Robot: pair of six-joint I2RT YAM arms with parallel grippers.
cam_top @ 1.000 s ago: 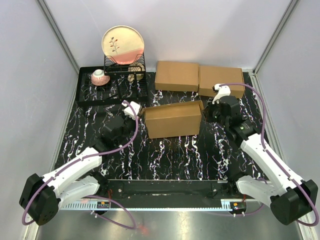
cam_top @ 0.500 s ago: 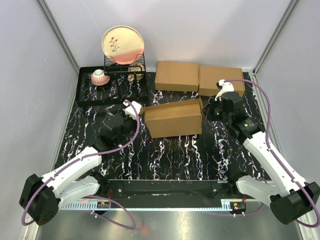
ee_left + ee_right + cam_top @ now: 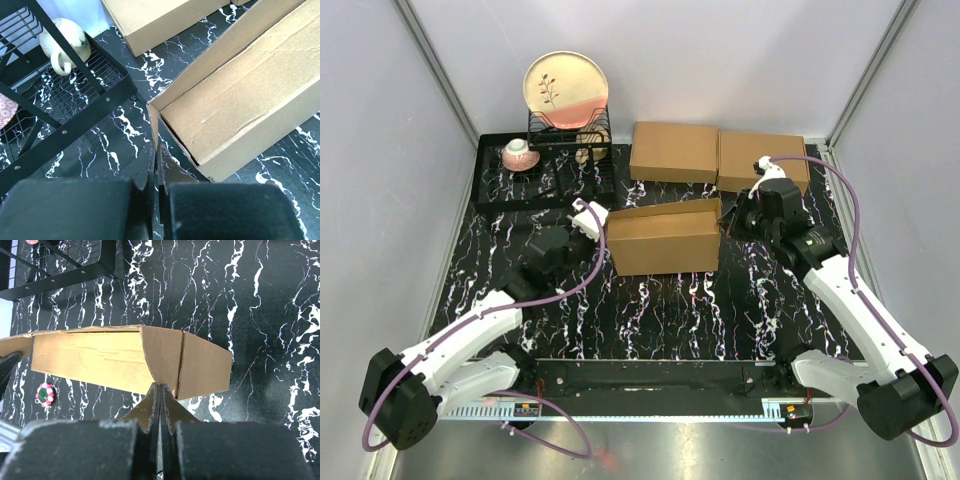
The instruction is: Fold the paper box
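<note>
Landmark: the black rack (image 3: pixel 540 170), which stands at the back left of the table (image 3: pixel 670 320).
Paper box: the paper box (image 3: pixel 665 237) lies just to the right of the rack, a little nearer to the arm bases. It is partly formed, and its end toward the rack is not yet closed.
Left gripper: the left gripper (image 3: pixel 588 218) is beside the near right corner of the rack. Its fingers are clenched together and pinch the edge of the box's end flap. The tips are at the open end of the box.
Right gripper: the right gripper (image 3: pixel 735 215) is well apart from the rack, at the box end that faces away from it. Its fingers are pressed together on the edge of the end flap.
Handling: I judge the box to be light, stiff in its panels and weak at its creases. It probably slides easily on the smooth table.
Where to hold: push on a flap close to its crease while the other arm braces the opposite end.
Count, boxes: one paper box and two flat boxes (image 3: pixel 673 151), which lie to the right of the rack and touch each other.
Count, dishes: one plate (image 3: pixel 566 90) stands upright in the rack, and two cups (image 3: pixel 520 153) are also there.
</note>
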